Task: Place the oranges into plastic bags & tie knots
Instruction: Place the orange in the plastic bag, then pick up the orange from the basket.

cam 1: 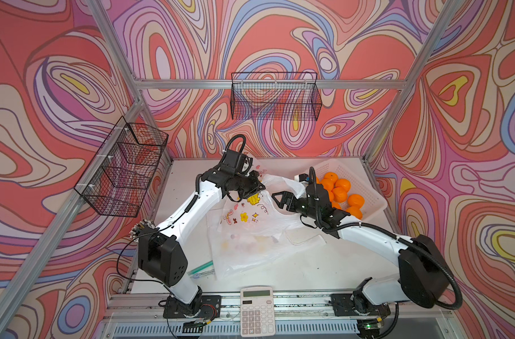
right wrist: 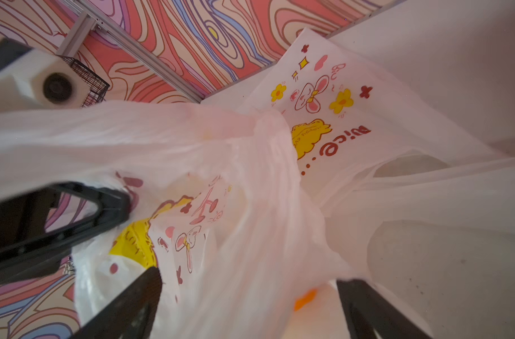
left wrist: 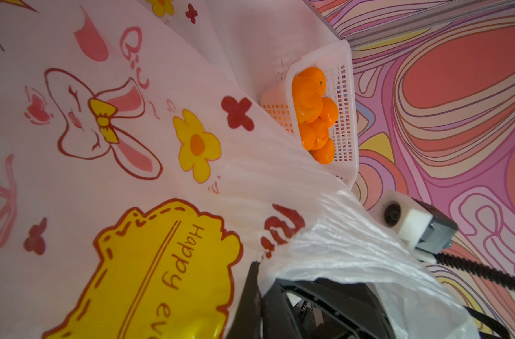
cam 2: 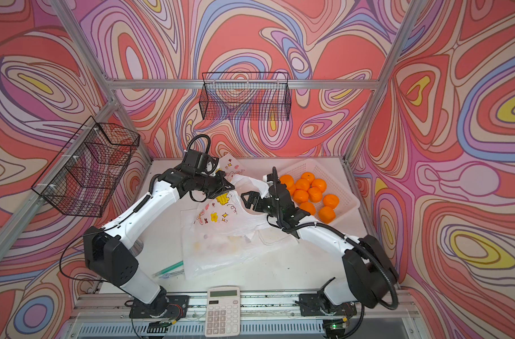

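**Front edge.** A white calculator (cam 1: 257, 311) lies on the rail between the two arm bases. Behind it, on the white table (cam 1: 309, 273), green pens (cam 1: 202, 268) lie just beside the near-left corner of the plastic bags (cam 1: 244, 249), which are spread flat mid-table.

**Mid-table.** The top bag (cam 1: 250, 215), printed with rabbits, flowers and a yellow label, is raised off the pile at its far end.
- The left gripper (cam 1: 255, 187) is clenched on this bag's film beside the yellow label. In the left wrist view the film gathers into pleats toward the black finger.
- The right gripper (right wrist: 249, 278) is released. Its fingers (right wrist: 127, 302) stand wide apart, with the film draped over and between them, unpinched.
- An orange patch (right wrist: 306, 299) shows through the film there. What it is cannot be told.

**Far side.** About nine oranges (cam 2: 309, 193) sit heaped in a white perforated basket (cam 2: 335, 179) at the far right, just beyond the right arm's wrist. A far bag (cam 1: 257, 168) with the same print lies flat behind the left gripper.

**Walls.** One black wire basket (cam 1: 124, 170) hangs on the left frame. A second wire basket (cam 1: 275, 97) hangs on the back rail.
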`<state>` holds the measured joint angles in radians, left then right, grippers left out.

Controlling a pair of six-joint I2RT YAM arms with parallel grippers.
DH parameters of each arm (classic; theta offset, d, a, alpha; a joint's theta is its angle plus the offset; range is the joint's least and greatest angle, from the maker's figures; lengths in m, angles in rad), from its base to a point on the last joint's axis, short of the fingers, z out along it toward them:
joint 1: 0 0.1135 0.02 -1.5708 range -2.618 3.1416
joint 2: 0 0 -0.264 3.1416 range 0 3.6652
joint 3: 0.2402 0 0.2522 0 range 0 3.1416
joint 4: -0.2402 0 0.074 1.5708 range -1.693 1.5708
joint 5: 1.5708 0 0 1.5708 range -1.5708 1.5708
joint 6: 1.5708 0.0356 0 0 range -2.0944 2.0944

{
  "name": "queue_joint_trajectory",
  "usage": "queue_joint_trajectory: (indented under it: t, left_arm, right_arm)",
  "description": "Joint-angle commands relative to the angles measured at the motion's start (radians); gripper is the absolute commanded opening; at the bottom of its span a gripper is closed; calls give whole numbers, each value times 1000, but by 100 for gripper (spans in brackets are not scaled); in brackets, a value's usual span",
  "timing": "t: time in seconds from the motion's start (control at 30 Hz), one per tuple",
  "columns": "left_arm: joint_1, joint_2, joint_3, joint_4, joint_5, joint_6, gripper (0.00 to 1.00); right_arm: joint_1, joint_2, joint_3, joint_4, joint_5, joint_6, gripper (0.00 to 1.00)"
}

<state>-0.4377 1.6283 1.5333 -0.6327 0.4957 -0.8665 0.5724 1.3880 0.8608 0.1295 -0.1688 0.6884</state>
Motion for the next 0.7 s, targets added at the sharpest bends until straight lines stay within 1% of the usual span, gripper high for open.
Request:
queue_joint_trajectory:
  t: [0.0,0.13,0.23,0.3,0.4,0.47,0.53,0.67]
  left_arm:
    - [21,-16,1,-7,-20,-16,0]
    - [35,-15,-10,3,-20,-30,0]
    - [40,-12,-10,5,-20,-32,0]
    - [43,-9,-10,4,-21,-34,0]
    - [43,-8,-10,5,-19,-30,0]
    - [42,-8,-12,4,-16,-25,0]
    - [43,-9,-15,6,-13,-22,0]
    - [43,-11,-19,10,-3,-15,0]
  right_arm:
    - [-33,-94,-43,-169,43,-73,98]
    - [-94,-205,-76,-310,23,-138,98]
    - [-164,-266,-78,-416,-8,-198,98]
    - [-211,-282,-64,-468,-21,-240,98]
    - [-313,-272,-27,-512,-54,-293,98]
    - [-396,-239,-2,-492,-93,-312,98]
    - [-454,-171,33,-456,-129,-319,98]
    - [-488,35,153,-377,-135,-321,98]
